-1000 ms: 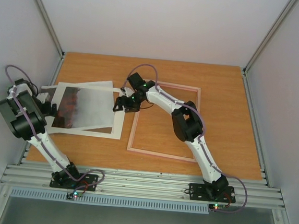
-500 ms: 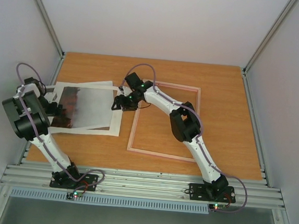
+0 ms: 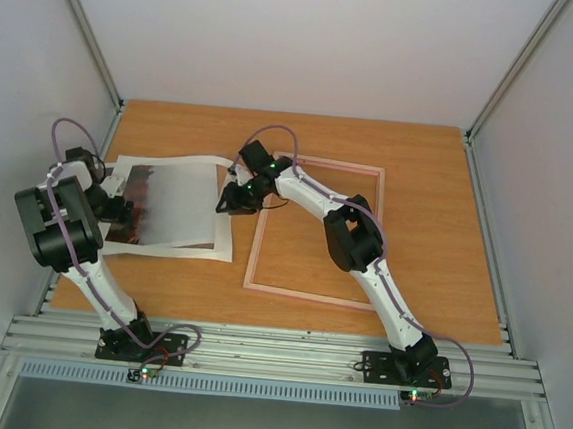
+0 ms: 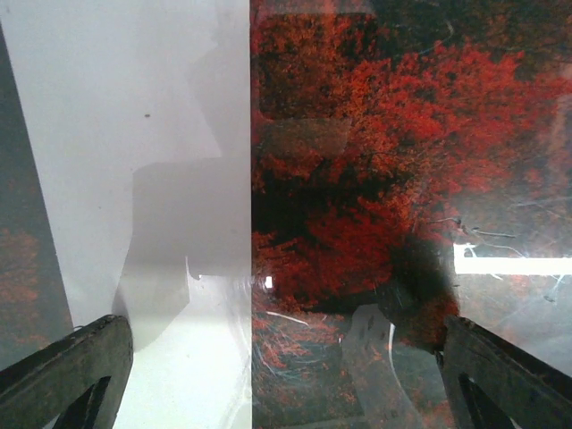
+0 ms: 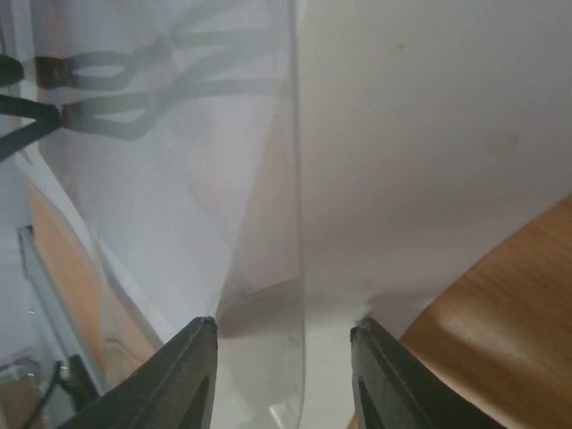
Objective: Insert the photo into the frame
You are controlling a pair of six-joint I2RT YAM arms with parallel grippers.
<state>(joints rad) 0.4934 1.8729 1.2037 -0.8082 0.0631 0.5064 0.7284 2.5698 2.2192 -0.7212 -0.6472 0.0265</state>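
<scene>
The photo (image 3: 172, 203), red trees at its left end and grey sky at its right, lies on a white mat border (image 3: 226, 241) at the table's left. The pink-rimmed frame (image 3: 321, 161) lies flat to its right. My left gripper (image 3: 107, 195) is wide open over the photo's left end; the left wrist view shows the red trees (image 4: 402, 134) and the mat (image 4: 134, 134) below it (image 4: 286, 375). My right gripper (image 3: 229, 202) is half open and closing at the photo's right edge. In the right wrist view that thin glossy edge (image 5: 268, 268) stands raised between my fingers (image 5: 286, 375), over the mat (image 5: 429, 134).
The wooden table (image 3: 422, 156) has metal rails along its left and right sides and white walls around it. My right arm reaches across the frame's upper left corner. Bare wood (image 5: 500, 304) shows beside my right finger.
My left gripper has moved in from the mat's left side onto the photo's left end. The mat and photo have shifted and bowed slightly. My right gripper has stayed at the photo's right edge.
</scene>
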